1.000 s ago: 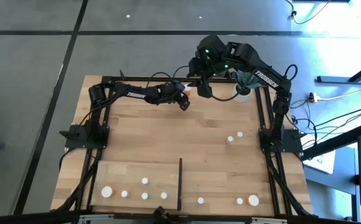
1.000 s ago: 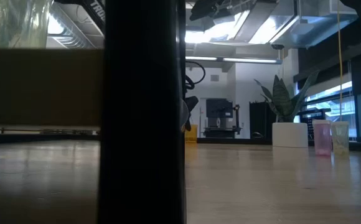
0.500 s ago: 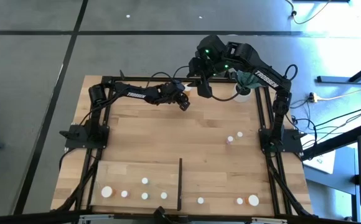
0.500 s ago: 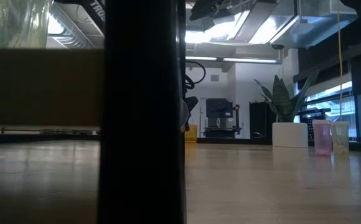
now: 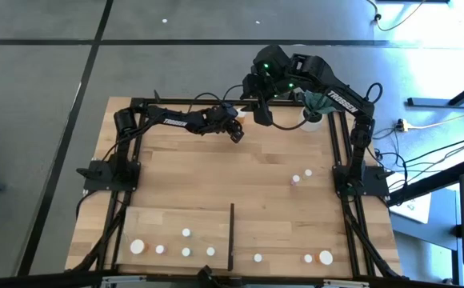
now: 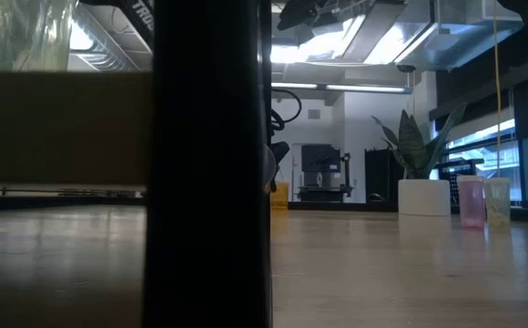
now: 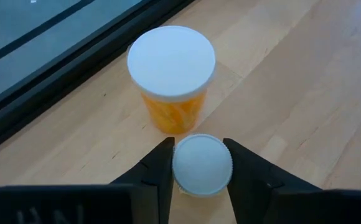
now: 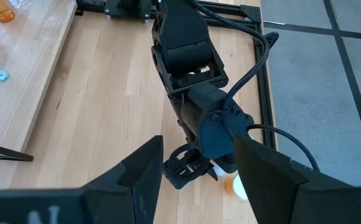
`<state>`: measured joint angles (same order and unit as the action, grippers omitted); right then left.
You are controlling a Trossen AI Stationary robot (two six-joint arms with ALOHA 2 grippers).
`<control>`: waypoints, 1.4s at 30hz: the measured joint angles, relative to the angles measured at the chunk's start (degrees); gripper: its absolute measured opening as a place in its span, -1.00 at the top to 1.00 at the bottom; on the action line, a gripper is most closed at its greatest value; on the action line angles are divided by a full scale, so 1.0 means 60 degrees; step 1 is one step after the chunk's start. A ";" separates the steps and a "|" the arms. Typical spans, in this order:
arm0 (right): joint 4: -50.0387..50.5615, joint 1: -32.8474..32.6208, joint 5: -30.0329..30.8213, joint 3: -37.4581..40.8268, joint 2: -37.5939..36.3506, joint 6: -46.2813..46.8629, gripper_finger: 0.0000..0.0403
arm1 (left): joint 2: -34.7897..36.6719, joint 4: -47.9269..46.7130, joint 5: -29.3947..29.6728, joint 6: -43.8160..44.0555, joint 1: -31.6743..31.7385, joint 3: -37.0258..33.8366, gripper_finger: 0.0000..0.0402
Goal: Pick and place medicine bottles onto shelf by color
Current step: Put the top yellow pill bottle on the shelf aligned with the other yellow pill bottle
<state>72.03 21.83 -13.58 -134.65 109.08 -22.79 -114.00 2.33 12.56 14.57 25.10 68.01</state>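
My left gripper (image 5: 236, 133) is near the table's far edge, shut on a small white-capped bottle (image 7: 202, 165) whose body the cap hides. A larger orange bottle (image 7: 171, 68) with a white cap stands on the table just beyond it. My right gripper (image 5: 260, 114) is open and empty, above and just right of the left one, and its wrist view looks down on the left gripper (image 8: 190, 168). The shelf (image 5: 176, 220) with its black strip (image 5: 231, 236) lies at the near left and carries several bottles (image 5: 186, 233). Two bottles (image 5: 296, 178) stand at mid-right. My left gripper pinches the small bottle's round white cap (image 7: 179, 163) between its two fingers, one on each side. The fingers (image 7: 159, 168) come from above, pointing down. The cap hides the body, so I cannot tell whether the bottle stands on the table or is lifted.
A white pot with a spiky plant (image 5: 316, 108) stands at the far right corner. Three bottles (image 5: 307, 258) stand near the front edge, right of the black strip. Black rails (image 5: 344, 160) frame the table. The middle of the table (image 5: 216, 176) is bare wood.
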 joint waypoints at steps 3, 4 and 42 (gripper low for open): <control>0.0000 0.0002 0.0000 0.0000 0.0000 0.0000 0.02 | 0.0004 -0.0010 0.0004 -0.0030 -0.0044 0.0000 0.44; 0.0000 -0.0001 0.0000 0.0000 0.0000 0.0000 0.02 | 0.0004 -0.0013 0.0012 -0.0030 -0.0060 0.0000 0.44; -0.0266 -0.0001 0.0000 0.0000 0.0000 0.0000 0.02 | 0.3105 -0.4559 0.1099 -0.1294 -0.1573 0.0000 0.45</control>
<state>70.43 21.82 -13.58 -134.65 109.08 -22.79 -95.37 -25.02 19.15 6.81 15.67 68.01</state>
